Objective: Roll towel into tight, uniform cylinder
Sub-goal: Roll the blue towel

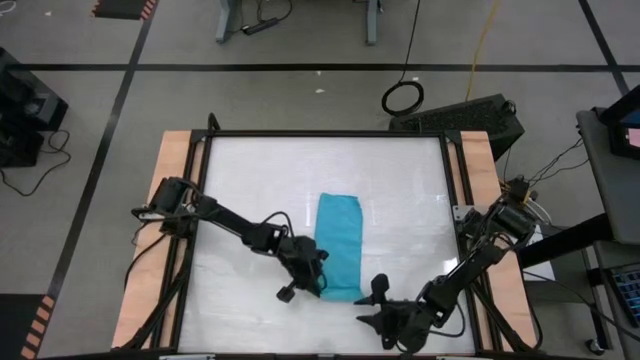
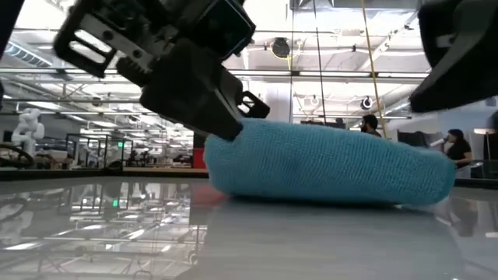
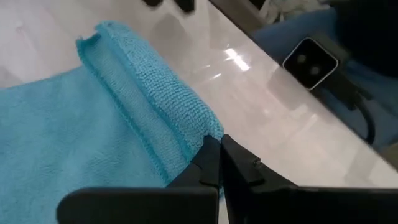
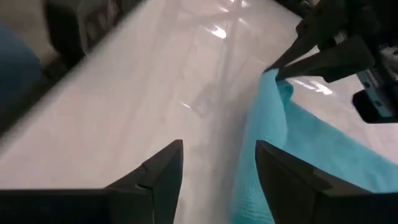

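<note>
The towel [image 1: 338,246] lies lengthwise mid-tabletop [image 1: 400,180], its near end folded over. The left end effector [image 3: 219,163], pressed together, pinches that near-left corner, probably to start a tight roll. The right end effector [image 4: 217,163] waits spread just beside the near-right corner.

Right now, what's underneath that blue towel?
The towel lies folded on the white table, which shows all around it. The left pincer, shut, pinches its near corner. Anything tucked between the folded layers is covered and can't be seen.
</note>
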Tool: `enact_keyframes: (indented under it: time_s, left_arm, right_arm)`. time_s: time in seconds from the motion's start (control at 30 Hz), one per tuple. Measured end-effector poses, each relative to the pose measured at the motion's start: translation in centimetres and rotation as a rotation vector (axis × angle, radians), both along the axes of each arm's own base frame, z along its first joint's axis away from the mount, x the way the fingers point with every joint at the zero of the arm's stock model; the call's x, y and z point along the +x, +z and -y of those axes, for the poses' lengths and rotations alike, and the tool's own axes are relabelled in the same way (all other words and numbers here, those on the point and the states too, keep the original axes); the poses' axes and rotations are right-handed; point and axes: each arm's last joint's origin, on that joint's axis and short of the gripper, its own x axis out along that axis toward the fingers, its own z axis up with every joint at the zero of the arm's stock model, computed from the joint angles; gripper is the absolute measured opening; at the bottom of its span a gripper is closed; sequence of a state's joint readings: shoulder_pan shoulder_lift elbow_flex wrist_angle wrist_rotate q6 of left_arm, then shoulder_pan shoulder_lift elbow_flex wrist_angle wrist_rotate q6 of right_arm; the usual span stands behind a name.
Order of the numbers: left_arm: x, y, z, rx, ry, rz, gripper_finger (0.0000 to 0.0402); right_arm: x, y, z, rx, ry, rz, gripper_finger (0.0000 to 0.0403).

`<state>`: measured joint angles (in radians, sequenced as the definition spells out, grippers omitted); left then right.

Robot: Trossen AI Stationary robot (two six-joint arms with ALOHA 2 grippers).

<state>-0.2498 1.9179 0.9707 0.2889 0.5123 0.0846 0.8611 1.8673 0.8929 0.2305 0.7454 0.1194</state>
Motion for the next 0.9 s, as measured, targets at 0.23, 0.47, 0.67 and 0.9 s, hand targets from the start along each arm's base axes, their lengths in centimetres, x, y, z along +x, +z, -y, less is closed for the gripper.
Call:
enact_keyframes:
  time_s: [0.23,0.47,0.67,0.9]
  left_arm:
    - [0.2,0.2,-0.7,-0.055,0.02,-0.026,0.0002]
    - [0.2,0.2,-0.7,-0.06,0.02,-0.027,0.0002]
    - [0.3,0.3,-0.7,-0.069,0.027,-0.033,0.0002]
    - [0.1,0.2,-0.4,-0.073,0.024,-0.04,0.0002]
  right_arm:
    - [0.0,-1.5,1.0,-0.177,-0.055,-0.037,0.0178]
    - [0.5,-2.5,1.5,-0.164,-0.058,-0.09,0.0163]
    - [1.1,-3.3,2.0,-0.142,-0.104,-0.101,0.0152]
    - [2.6,-4.0,3.5,-0.01,-0.136,-0.17,0.0056]
